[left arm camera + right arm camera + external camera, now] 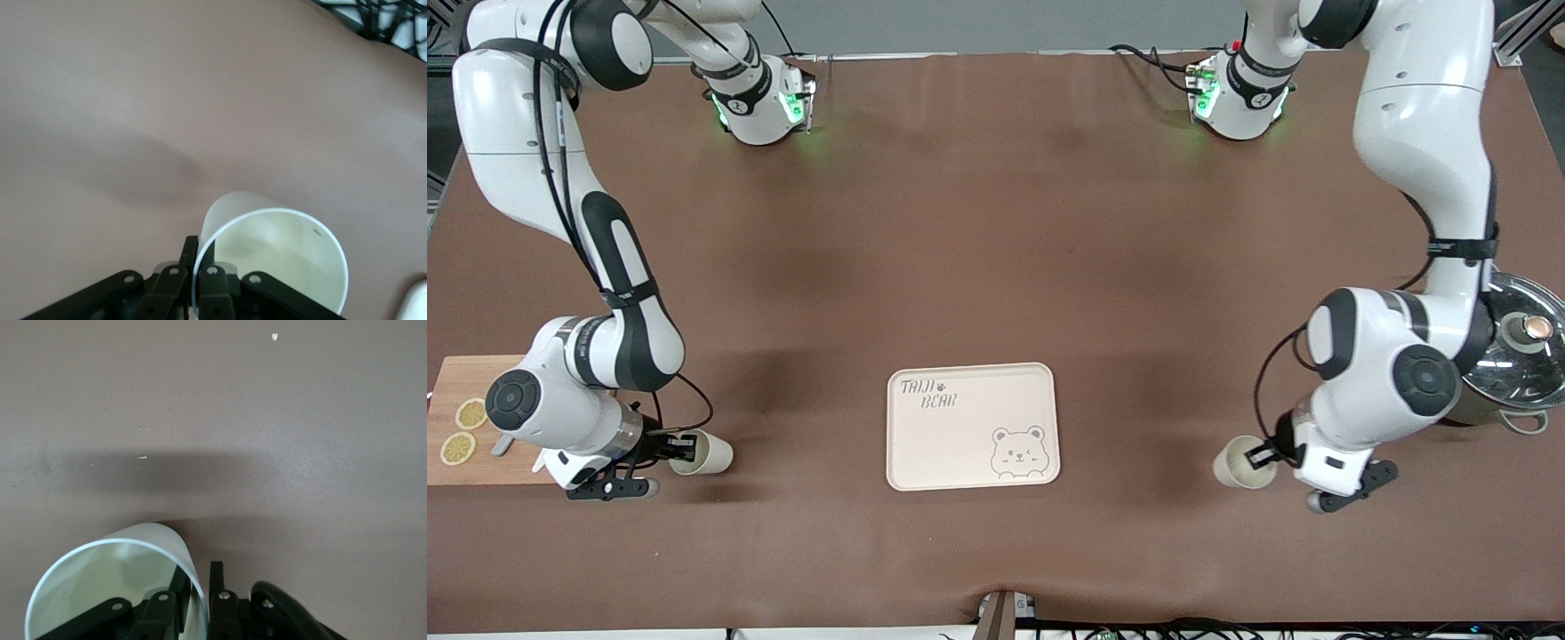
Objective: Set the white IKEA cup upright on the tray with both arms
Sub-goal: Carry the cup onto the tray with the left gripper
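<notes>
The cream tray [972, 391] with the bear print lies flat in the middle of the table, with nothing on it. One white cup [710, 452] stands upright near the right arm's end, its mouth toward my right gripper [681, 444]. That gripper is closing on the cup's rim, one finger inside and one outside, as the right wrist view shows [200, 587] on the cup [100, 580]. A second white cup [1240, 464] is at the left arm's end, tilted mouth-up. My left gripper [1263, 456] is shut on its rim [198, 267], pinching the cup [280, 260] wall.
A wooden cutting board [480, 462] with lemon slices [470, 414] lies beside the right gripper. A steel pot with a glass lid [1522, 351] stands beside the left arm's wrist. Brown table surface lies between each cup and the tray.
</notes>
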